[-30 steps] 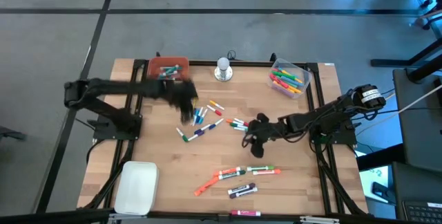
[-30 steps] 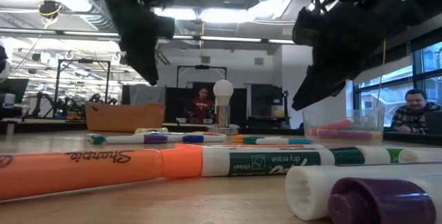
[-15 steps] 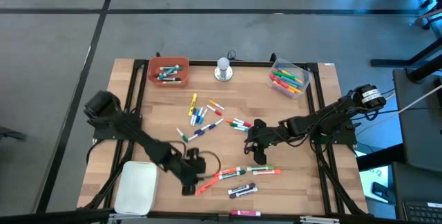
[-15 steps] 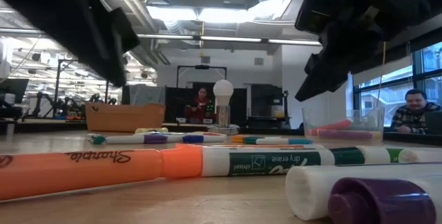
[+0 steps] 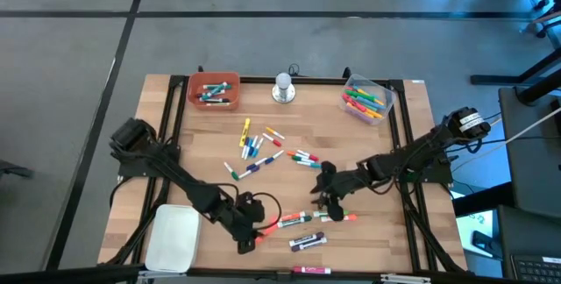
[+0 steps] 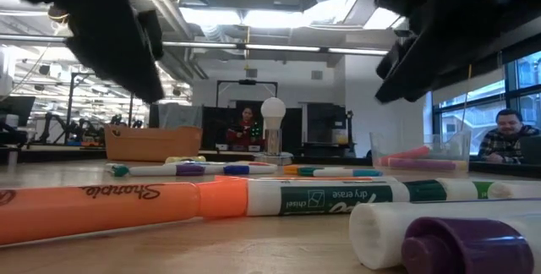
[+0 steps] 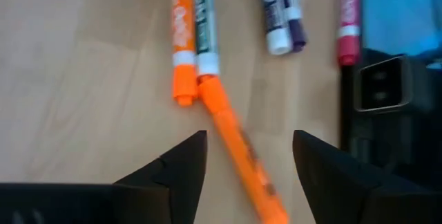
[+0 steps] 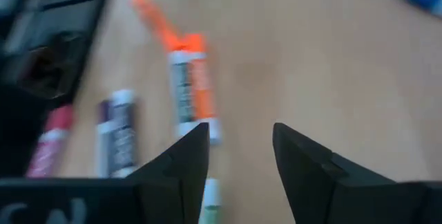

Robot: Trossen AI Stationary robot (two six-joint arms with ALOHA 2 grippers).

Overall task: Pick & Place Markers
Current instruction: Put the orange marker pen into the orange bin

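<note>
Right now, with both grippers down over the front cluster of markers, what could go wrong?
1. The left gripper straddles the orange marker, whose cap end touches two more markers; closing could knock them askew.
2. The right gripper stands open over the same cluster, close to the left one, so the arms may collide.
3. The pink marker lies at the table's front edge; a nudge might roll it off.

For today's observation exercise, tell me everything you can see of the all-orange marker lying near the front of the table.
The orange marker is a slim pen, orange all over and plastic-looking, with dark lettering along its barrel. It lies flat on the wooden table, slanted. One end meets the ends of an orange-and-white marker and a green-labelled white marker. The left gripper hovers over it, fingers open to either side, not gripping.
</note>
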